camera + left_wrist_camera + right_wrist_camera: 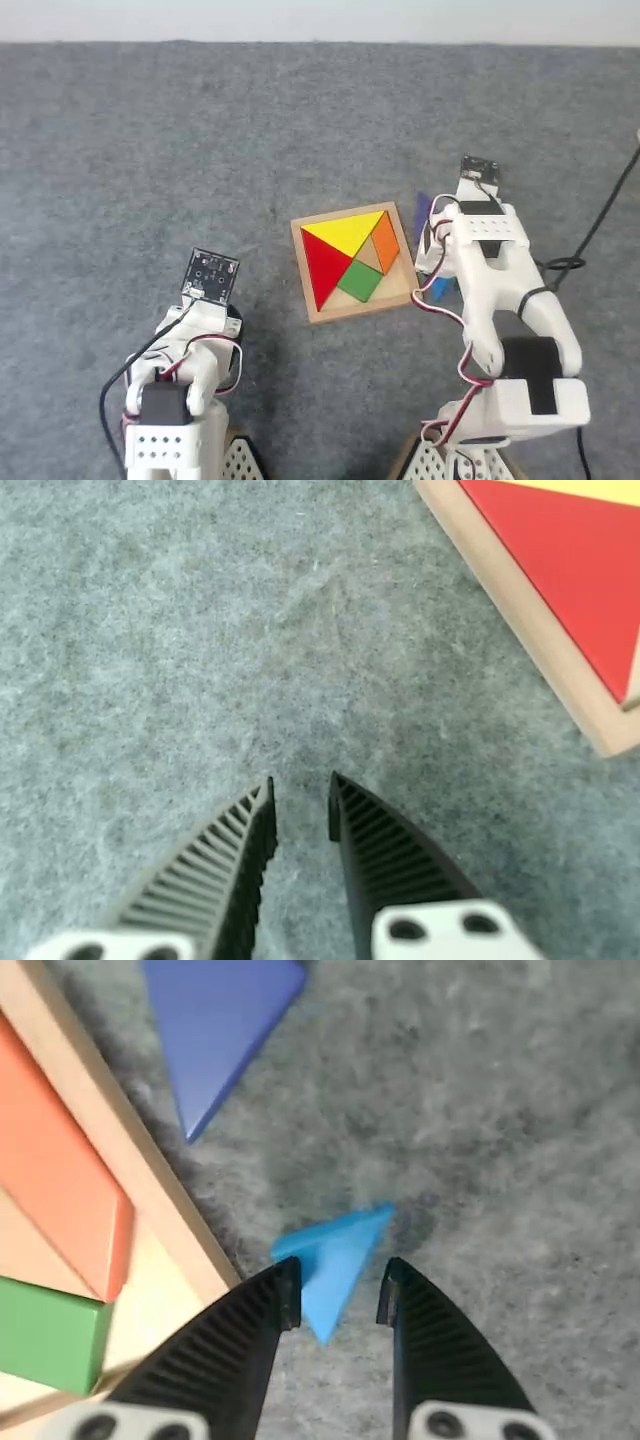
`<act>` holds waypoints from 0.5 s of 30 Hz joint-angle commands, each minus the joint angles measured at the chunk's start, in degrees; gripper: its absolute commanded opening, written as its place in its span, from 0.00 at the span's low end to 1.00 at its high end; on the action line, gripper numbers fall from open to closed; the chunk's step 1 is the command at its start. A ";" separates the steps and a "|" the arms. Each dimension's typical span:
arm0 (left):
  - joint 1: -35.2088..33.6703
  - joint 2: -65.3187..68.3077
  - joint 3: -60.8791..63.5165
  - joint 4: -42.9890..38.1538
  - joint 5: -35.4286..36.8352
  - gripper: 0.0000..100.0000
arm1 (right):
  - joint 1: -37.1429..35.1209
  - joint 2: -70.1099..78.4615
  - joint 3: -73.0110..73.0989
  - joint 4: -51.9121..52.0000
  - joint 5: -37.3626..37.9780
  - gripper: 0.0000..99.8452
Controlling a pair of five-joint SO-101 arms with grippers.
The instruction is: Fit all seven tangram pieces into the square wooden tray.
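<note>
Step in hand: picking up the light blue triangle [329, 1265] with my right jaws, by my judgement (it lies outside the tray [100, 1110]).
Right jaws: apart, one on each side of the triangle's tapering end, not yet clamped on it.
Doing it well: I'd want to get further over the piece before closing, because a squeeze on the taper could squirt it out. I'd stay low to the surface and keep my inner jaw off the tray wall.
Light blue triangle: small and flat, on the grey surface just beside the tray wall by the orange piece [50, 1160].
Dark blue triangle [215, 1020]: larger, outside the same wall, further along.
Tray contents: yellow [345, 235], red [570, 570], orange and green [45, 1330] pieces, with bare wood showing (room remains).
Left jaws: narrowly apart, empty, near the tray's red corner.
</note>
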 commanded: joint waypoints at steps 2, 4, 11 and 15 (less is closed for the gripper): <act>-0.09 -1.23 -0.66 0.18 -0.62 0.09 | -1.63 -1.01 -2.81 -0.66 -0.62 0.16; -0.09 -1.23 -0.66 0.18 -0.62 0.09 | -3.12 -0.57 -4.48 -0.57 -0.70 0.20; -0.09 -1.23 -0.66 0.18 -0.62 0.09 | -4.97 2.77 -6.68 -0.66 -5.27 0.30; -0.09 -1.23 -0.66 0.18 -0.62 0.09 | -4.62 6.20 -8.18 -0.40 -5.36 0.30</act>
